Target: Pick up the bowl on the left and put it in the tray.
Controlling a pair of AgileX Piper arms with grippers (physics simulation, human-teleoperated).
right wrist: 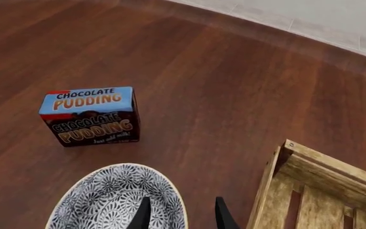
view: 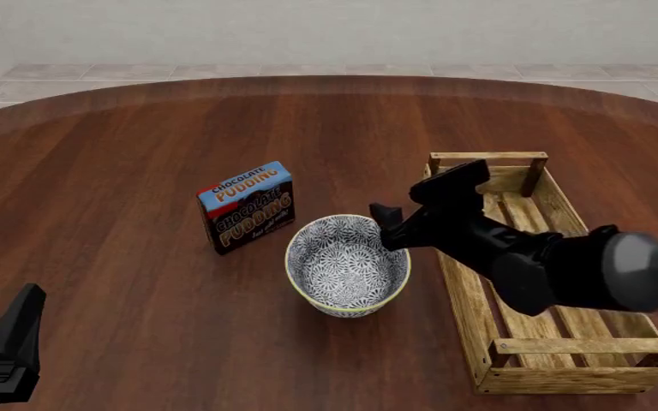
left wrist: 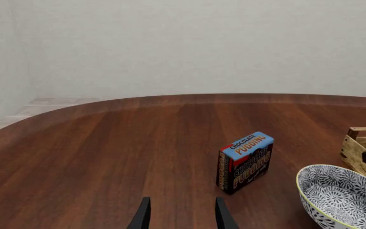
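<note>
Front view: I am working over a round, dark reddish-brown wooden table (view: 134, 154) with a polished plank grain; beyond its far edge lie pale floor tiles (view: 100, 77) and a plain off-white wall (view: 306, 26). On the table I count one bowl (view: 346, 265), one tray (view: 535, 282) and one chocolate pudding box (view: 247, 206); two arms are in view. The bowl, white with a dense dark floral pattern and a pale yellowish rim, stands upright near the middle of the table, just left of the tray and just in front and to the right of the pudding box, touching neither as far as I can see. The tray, a long light-wood slatted crate, runs away from me along the right side. The box stands on its long edge, its blue top panel facing up. My right gripper (view: 384, 224) reaches in over the tray and hangs at the bowl's far right rim; the right wrist view shows its two dark fingers (right wrist: 142, 215) parted with the rim between them, one over the bowl's inside, one outside, and I cannot tell whether either touches it. My left gripper (view: 9, 342) sits low at the near left, well apart from everything; in the left wrist view its fingertips (left wrist: 142, 217) stand spread with nothing between them
</note>
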